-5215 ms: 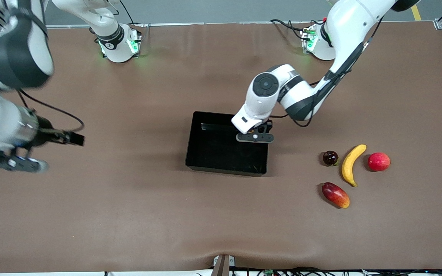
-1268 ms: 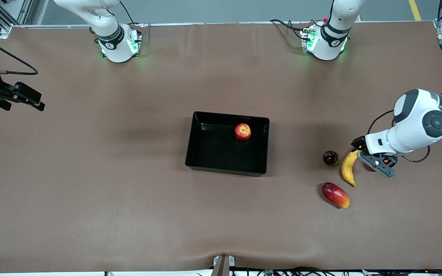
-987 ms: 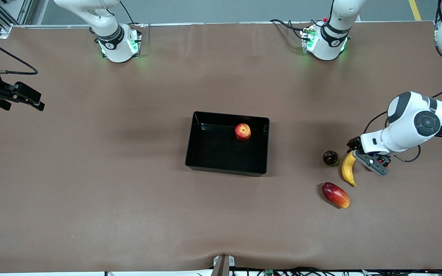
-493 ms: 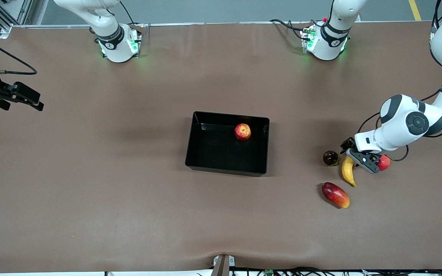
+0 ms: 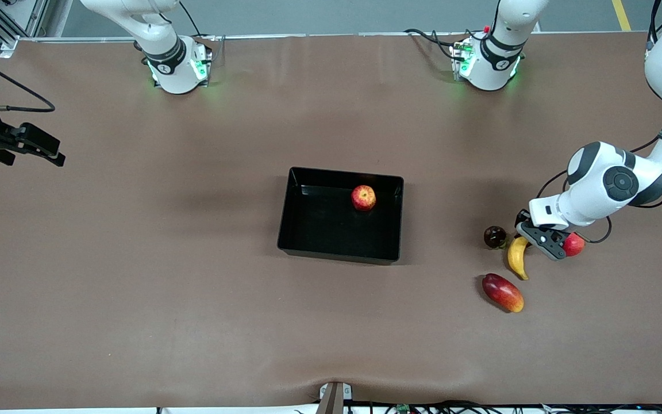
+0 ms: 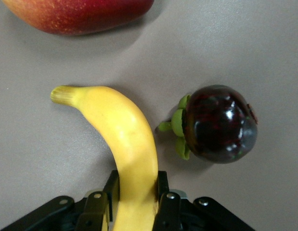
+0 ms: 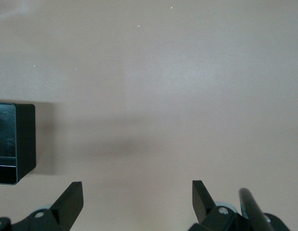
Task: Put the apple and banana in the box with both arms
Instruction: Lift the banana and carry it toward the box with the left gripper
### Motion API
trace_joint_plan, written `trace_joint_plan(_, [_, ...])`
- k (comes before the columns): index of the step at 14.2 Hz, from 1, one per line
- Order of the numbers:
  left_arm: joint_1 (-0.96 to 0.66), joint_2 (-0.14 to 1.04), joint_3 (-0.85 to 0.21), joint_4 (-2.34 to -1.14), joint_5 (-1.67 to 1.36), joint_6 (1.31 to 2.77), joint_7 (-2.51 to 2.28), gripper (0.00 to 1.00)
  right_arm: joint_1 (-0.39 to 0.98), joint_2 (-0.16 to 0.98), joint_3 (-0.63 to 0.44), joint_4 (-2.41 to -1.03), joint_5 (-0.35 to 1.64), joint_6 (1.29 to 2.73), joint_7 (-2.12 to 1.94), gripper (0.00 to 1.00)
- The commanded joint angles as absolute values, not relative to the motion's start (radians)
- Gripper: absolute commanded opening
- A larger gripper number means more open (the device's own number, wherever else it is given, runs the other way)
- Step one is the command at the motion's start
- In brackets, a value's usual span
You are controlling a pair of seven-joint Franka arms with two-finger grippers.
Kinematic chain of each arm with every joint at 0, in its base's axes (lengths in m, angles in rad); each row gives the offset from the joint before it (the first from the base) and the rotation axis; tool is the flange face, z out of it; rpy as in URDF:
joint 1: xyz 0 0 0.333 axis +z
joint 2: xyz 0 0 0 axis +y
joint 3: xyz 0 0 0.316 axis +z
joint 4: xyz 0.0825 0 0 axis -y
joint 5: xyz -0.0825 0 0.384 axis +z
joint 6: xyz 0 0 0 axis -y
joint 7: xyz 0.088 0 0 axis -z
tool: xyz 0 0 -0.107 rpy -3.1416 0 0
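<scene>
Now left tool (image 6: 134, 204) clamps banana (image 5: 518, 257) on brown table (image 5: 193, 299); right tool (image 7: 137, 204) open.

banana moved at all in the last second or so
Yes, slightly: the banana, clamped by the left gripper, has shifted toward the mangosteen.

Left gripper (image 5: 529, 241) is down low at the table, forearm bent sharply back toward its base, fingers (image 6: 164, 202) clamped snug on the banana (image 6: 127, 144). Right gripper (image 7: 134, 202) waits up high with fingers spread wide.
</scene>
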State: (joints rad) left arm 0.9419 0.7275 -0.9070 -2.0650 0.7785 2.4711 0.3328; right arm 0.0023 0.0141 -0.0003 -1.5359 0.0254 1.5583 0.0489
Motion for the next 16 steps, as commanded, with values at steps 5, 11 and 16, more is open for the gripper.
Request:
trace_joint_plan(5, [0.942, 0.657, -0.929, -2.069, 0.793, 2.447, 0.282, 0.0, -0.002, 0.014, 0.002, -1.526, 0.018, 1.551, 0.054, 1.0])
trace_joint_plan(11, [0.977, 0.624, -1.116, -1.952, 0.69, 2.145, 0.281, 0.0, -0.009, 0.015, 0.0, -1.526, 0.02, 1.555, 0.046, 1.0])
trace_joint_plan(16, [0.96, 0.629, -1.252, -1.859, 0.627, 1.982, 0.091, 0.0, -0.012, 0.024, 0.0, -1.526, 0.018, 1.562, 0.043, 1.0])
